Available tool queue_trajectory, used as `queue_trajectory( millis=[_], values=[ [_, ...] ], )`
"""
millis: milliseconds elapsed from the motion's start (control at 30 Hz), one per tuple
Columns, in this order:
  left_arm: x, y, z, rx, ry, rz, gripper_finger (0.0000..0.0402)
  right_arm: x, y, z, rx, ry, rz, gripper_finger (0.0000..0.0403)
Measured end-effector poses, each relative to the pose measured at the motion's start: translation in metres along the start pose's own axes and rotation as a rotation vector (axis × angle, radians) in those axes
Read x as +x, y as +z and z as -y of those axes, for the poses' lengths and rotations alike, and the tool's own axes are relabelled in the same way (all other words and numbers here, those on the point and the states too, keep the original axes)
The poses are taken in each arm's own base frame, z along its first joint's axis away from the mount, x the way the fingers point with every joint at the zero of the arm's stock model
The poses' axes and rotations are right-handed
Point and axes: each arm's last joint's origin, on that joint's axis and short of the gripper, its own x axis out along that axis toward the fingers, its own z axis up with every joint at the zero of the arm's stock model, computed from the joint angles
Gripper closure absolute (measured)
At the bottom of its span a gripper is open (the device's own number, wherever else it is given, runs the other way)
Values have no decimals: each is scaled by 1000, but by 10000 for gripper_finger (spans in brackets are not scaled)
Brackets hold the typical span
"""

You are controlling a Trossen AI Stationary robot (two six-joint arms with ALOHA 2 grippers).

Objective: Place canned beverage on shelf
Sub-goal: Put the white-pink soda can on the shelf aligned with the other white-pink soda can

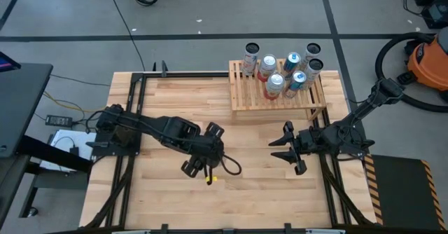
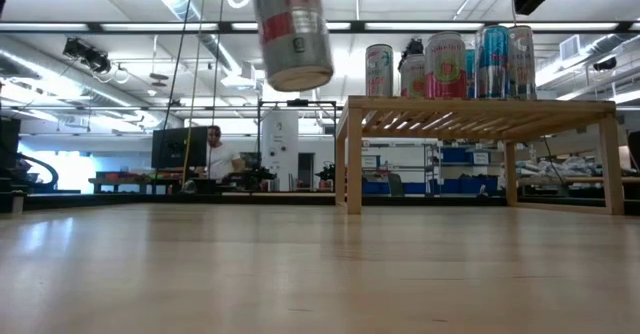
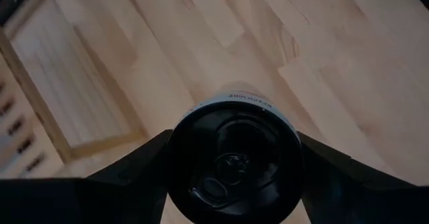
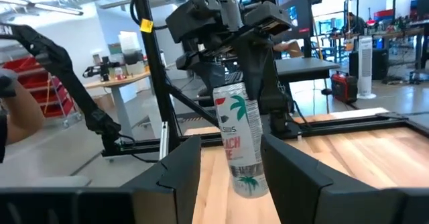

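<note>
A white and silver beverage can [image 4: 240, 140] with red lettering hangs in the air, and my left gripper [image 3: 234, 177] is shut on it, over the table's middle [image 1: 208, 157]. In the low view the can's lower end [image 2: 292, 34] floats well above the wood. The shelf [image 1: 241, 97], a light-wood slatted rack, stands at the far right and carries several upright cans [image 1: 283, 76]. My right gripper [image 1: 285, 150] waits open near the right edge, level and pointing at the held can, with nothing between its fingers [image 4: 167, 177]. My left gripper pinches the can's upper part [image 4: 234, 93], just below its top rim, between its two fingers [image 3: 134, 167]. The fingers come from above, slanting down, one on each side of the round wall. The can hangs below them, slightly tilted and clear of the table.
A small yellow tag is fixed to the cable at the left gripper, above the table. Bare wood [image 1: 252, 185] stretches between the arms and in front of the shelf. A person [image 2: 215, 159] stands far behind the table, and a person's arm [image 4: 13, 113] shows beyond the left side.
</note>
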Motion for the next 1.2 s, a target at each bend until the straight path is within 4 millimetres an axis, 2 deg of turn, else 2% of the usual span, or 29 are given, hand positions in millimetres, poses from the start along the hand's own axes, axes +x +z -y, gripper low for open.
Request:
queue_trajectory(
  millis=[300, 567, 800, 1000, 1200],
  values=[
    [1, 5, -5, 116, 29, 54, 136, 0, 0, 5, -27, -180, 11, 238],
    [1, 5, -5, 131, 29, 56, 136, -1, 5, 6, 34, -210, 61, 238],
    [1, 5, -5, 132, 29, 53, 136, -1, 5, 6, -35, -202, 52, 233],
    [1, 4, -5, 128, 27, 50, 136, -1, 5, 5, -59, -198, 49, 203],
    [1, 4, -5, 124, 27, 50, 136, -1, 5, 5, -58, -174, 50, 143]
  ],
)
